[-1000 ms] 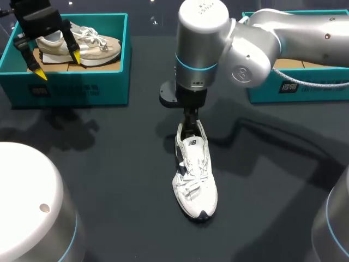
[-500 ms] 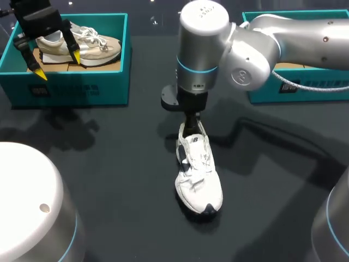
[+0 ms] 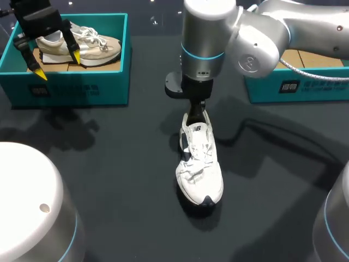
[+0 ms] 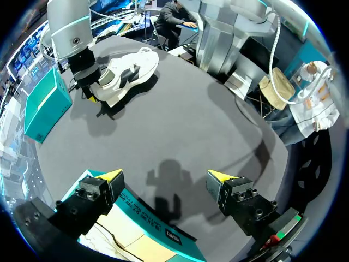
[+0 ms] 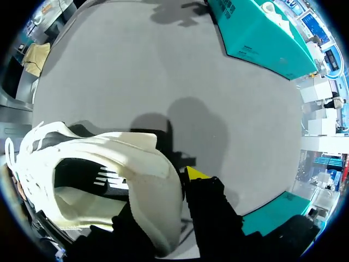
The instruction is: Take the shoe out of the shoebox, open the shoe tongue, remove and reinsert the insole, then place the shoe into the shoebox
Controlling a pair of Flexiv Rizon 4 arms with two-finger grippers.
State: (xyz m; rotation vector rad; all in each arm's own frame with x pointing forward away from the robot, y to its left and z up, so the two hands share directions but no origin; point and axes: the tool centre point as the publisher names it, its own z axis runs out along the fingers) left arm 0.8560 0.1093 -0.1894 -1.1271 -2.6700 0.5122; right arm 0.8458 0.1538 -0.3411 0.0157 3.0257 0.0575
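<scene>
A white shoe point(image 3: 199, 164) is held just above the middle of the dark table, toe toward the near edge. My right gripper point(image 3: 195, 121) comes straight down onto its heel and is shut on the heel collar. In the right wrist view one yellow fingertip point(image 5: 193, 173) presses the outside of the shoe's point(image 5: 109, 169) heel; the other finger is hidden inside it. My left gripper point(image 3: 58, 64) hangs open over the left teal shoebox point(image 3: 117, 82), which holds a beige shoe point(image 3: 92, 46). From the left wrist view the white shoe point(image 4: 128, 73) is far ahead of the open left gripper point(image 4: 165, 176).
A second teal shoebox point(image 3: 305, 87) stands at the back right, partly behind my right arm point(image 3: 256, 43). Both boxes sit along the far edge of the table. Dark tabletop point(image 3: 109, 174) surrounds the white shoe.
My right gripper has closed on the shoe's heel. Arm and shoe have shifted a little to the right, and the toe has swung slightly rightward. The left arm has not moved.
</scene>
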